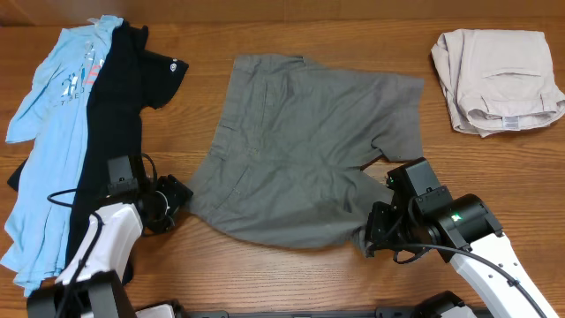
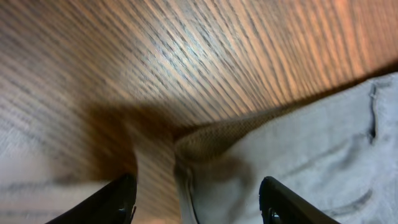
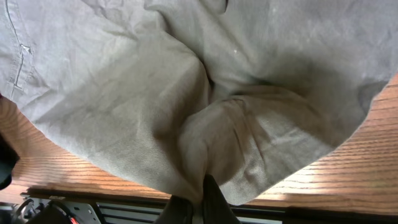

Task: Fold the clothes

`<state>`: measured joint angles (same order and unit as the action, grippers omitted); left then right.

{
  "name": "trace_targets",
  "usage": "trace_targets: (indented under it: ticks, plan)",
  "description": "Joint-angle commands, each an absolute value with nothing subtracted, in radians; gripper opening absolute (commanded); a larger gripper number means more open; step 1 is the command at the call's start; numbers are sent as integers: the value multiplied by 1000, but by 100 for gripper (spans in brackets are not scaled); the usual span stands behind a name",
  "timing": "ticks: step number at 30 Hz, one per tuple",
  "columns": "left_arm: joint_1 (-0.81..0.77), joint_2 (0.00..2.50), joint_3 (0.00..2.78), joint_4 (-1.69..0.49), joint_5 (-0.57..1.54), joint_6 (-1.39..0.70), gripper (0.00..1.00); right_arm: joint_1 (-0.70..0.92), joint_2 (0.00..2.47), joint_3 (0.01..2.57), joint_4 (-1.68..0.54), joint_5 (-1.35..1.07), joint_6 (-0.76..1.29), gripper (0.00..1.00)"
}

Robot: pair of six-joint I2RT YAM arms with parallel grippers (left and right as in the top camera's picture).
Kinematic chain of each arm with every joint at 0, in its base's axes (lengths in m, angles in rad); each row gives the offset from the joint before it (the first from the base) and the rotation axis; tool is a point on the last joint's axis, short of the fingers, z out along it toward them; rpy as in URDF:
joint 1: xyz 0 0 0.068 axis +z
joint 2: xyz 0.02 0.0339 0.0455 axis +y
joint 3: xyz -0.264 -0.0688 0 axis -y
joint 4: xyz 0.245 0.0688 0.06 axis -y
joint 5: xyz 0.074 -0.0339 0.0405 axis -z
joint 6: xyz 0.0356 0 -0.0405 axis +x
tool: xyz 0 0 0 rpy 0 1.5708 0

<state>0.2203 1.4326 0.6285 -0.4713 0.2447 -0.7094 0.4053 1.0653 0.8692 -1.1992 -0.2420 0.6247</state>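
Grey shorts (image 1: 300, 150) lay in the middle of the table.
The right gripper (image 3: 199, 202) pinched their fabric; the left gripper (image 2: 199, 193) gaped over a corner.

A warm brown wood-grain table (image 1: 353, 35) spans the whole view under soft, even indoor light.
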Motion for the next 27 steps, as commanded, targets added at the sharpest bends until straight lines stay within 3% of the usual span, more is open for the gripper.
trace_targets:
  ticks: [1,5,10,16,27]
  plan:
    - [202,1491,618,-449,249,-742,67,398,1057,892,-1194,-225,628,4]
    - [167,1537,618,-392,264,-764,65,398,1057,892,-1193,-225,628,4]
    - [142,1537,618,-313,311,-764,4,398,1057,892,-1193,-226,628,4]
    - [169,1525,670,-345,383,-671,4,398,1056,892,-1211,-225,651,4]
    - [313,1200,922,-789,375,-473,4,398,1039,1053,-1430,-181,655,4]
